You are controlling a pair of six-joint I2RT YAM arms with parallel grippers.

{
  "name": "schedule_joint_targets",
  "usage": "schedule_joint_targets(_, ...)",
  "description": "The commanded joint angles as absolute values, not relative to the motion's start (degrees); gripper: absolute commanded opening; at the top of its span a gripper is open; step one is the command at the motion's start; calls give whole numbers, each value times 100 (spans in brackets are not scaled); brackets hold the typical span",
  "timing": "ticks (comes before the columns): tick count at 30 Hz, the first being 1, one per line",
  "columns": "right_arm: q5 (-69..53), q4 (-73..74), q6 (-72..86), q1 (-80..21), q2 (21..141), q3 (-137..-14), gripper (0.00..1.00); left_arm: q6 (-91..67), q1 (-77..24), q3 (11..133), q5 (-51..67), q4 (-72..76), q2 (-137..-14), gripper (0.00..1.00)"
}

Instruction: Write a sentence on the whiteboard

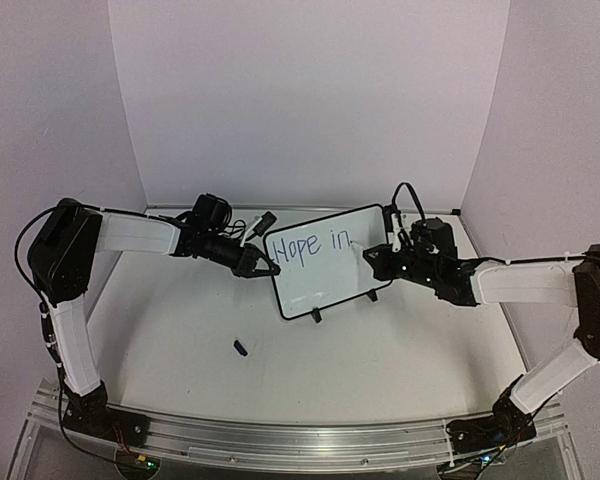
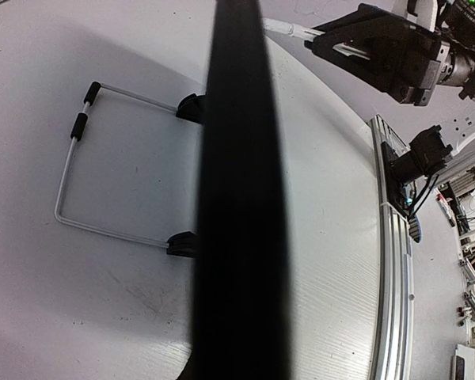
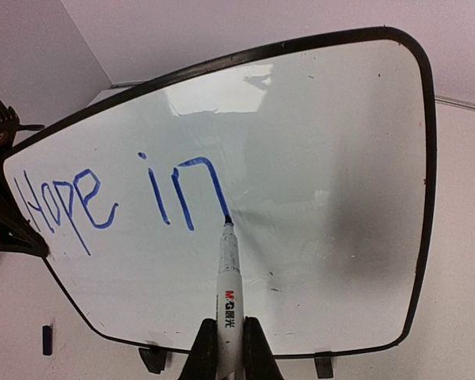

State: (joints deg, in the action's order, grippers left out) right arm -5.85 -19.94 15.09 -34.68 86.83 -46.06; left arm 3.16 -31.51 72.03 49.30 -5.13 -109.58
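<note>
Two words of the sentence (image 1: 314, 245), "Hope in", are on the upper left of the whiteboard (image 1: 330, 285) in blue marker. We see the board standing on its two black feet toward the back middle of the table (image 1: 400, 350), leaning backward, with its face toward the arms. The left gripper (image 1: 267, 269) is clamped on the board's left edge. From its wrist camera we see that black edge running straight down the picture, with a wire stand (image 2: 67, 182) behind it. The right gripper (image 1: 372, 258) is closed around a white marker (image 3: 229, 277). The marker's tip touches the board at the foot of the last stroke of the "n". The lower half of the board is blank. A small dark piece (image 1: 240, 348) lies on the table in front of the board, well apart from it.
</note>
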Motion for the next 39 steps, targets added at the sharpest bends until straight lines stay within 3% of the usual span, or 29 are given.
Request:
schedule_joint_targets(1,-779,-2001,1504,-3459,8148,-4550,0,327,-3252,7395,4928,-861,-11066,0)
schedule_joint_targets(15,-1352,-1996,1280,-3940,7576,-4410,0,324,-3269,7409,4906,-879,-11061,0)
schedule_joint_targets(25,-1288,-2642,1330,-4869,8737,-4766,0,335,-3281,7414,4899,-901,-11065,0)
schedule_joint_targets(39,-1078,-2935,1406,-5080,9850,-5188,0,371,-3287,7427,4891,-939,-11048,0)
